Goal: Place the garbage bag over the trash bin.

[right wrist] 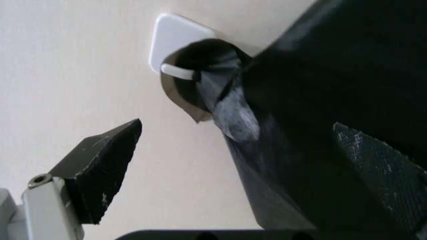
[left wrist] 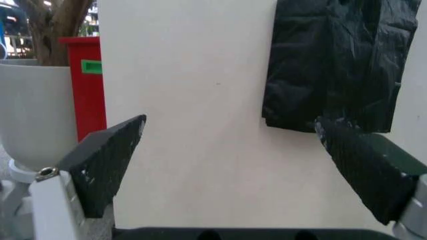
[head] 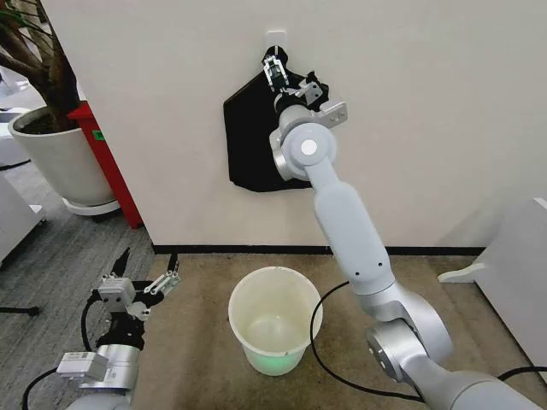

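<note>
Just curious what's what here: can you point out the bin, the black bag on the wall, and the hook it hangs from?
bin (head: pixel 275 294): head view, its white rim.
bag (left wrist: pixel 333 65): left wrist view, middle of its black plastic.
hook (right wrist: pixel 175 71): right wrist view, its white curved prong.

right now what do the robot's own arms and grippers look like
Both arms are smooth silver-grey tubes with rounded joint housings; the right arm has a pale disc cap on its wrist joint. Thin black cables loop along the floor to each arm. The left gripper and right gripper have grey metal bodies and dark, wedge-shaped fingers with a textured black surface.
</note>
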### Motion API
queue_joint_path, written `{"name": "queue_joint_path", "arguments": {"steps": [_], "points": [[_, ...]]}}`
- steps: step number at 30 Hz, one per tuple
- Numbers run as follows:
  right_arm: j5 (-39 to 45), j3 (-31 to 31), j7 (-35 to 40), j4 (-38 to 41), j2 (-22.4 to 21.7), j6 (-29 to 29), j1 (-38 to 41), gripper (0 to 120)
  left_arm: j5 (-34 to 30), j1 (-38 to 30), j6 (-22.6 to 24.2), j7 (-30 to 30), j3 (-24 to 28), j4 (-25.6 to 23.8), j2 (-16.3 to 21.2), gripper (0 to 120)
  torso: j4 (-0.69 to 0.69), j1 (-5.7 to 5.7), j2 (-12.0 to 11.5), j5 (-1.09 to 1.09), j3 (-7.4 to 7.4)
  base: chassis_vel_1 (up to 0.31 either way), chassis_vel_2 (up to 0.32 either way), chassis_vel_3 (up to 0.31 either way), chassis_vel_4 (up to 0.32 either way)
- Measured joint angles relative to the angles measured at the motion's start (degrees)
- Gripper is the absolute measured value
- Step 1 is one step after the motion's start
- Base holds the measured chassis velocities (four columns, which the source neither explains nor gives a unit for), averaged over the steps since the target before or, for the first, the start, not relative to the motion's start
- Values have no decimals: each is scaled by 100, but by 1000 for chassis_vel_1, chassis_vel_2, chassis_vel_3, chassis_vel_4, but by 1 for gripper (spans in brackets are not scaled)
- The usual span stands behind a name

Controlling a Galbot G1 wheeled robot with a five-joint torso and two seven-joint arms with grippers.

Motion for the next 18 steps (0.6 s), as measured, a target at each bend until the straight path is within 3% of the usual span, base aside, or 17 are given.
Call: {"name": "queue_joint_path", "arguments": {"steps": [5,18], "points": [[19,22,-100,-132,1,-9,106,97,0,-32,7,0,4,16,31,100,0,0,0,0,0,0,0,0,0],[-81,41,-221,-378,2,-39,202,62,5,-60,9,1,-5,94,55,100,0,0,0,0,0,0,0,0,0]]}}
